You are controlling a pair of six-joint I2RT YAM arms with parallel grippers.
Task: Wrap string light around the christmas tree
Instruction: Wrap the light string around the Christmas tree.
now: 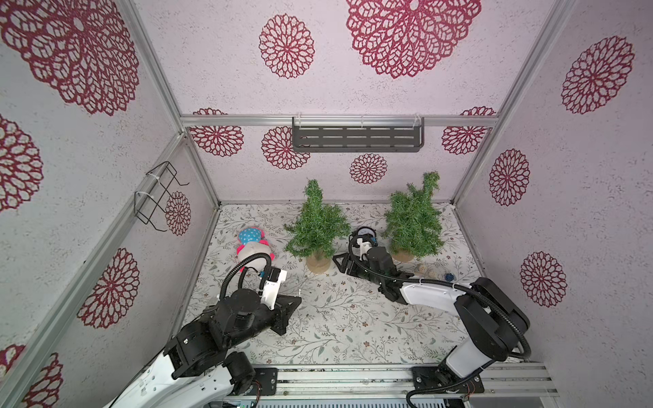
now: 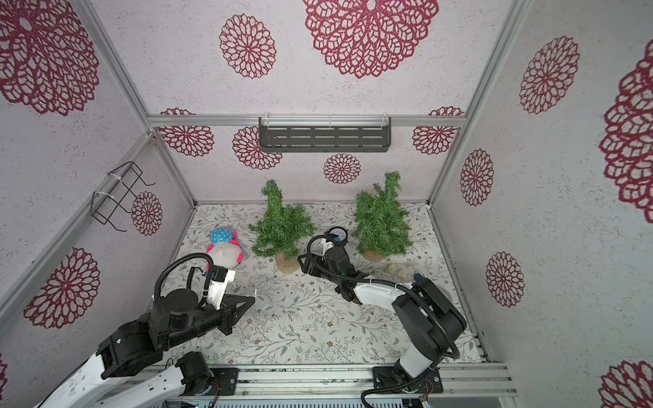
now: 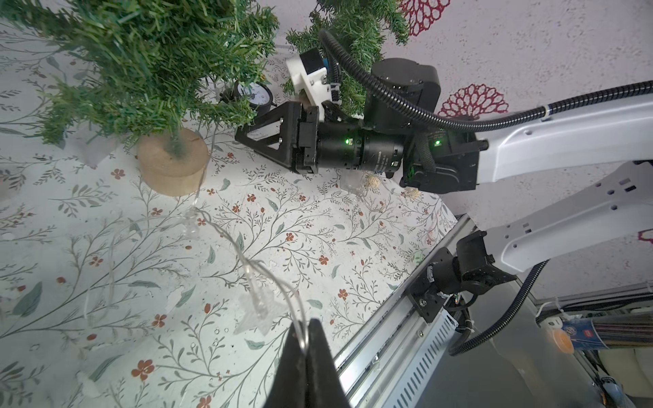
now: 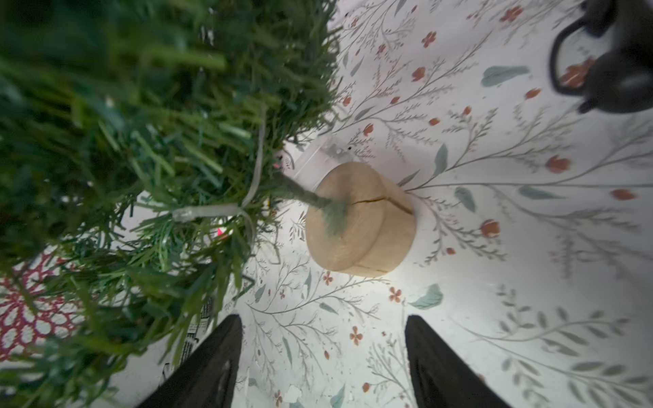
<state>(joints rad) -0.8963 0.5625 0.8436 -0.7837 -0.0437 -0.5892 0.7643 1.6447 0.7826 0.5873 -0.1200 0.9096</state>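
A wire rack [image 1: 157,196] hangs on the left wall. Below it, on the cloth, lies a stuffed toy [image 1: 252,245] in a blue dotted cap. My left claw [image 3: 303,332] is pinched tight on the clear wire of the string light [image 3: 259,311]. The wire trails over the cloth to the wooden base [image 3: 173,166] of the left tree [image 1: 315,226]. In the right wrist view it runs up into the low branches.

My right claw [image 4: 323,319] stands wide with nothing in it, just beside that base. A small clock [image 1: 365,234] sits between the two trees. Its dial is too small to read, and so is the label on my right wrist motor. The right tree [image 1: 413,222] stands at the far right.

The cloth [image 1: 346,328] is white with leafy sprigs and red flowers. The walls [image 1: 229,70] are pale with crimson rosettes, and a dark slotted shelf [image 1: 357,137] hangs on the far one.
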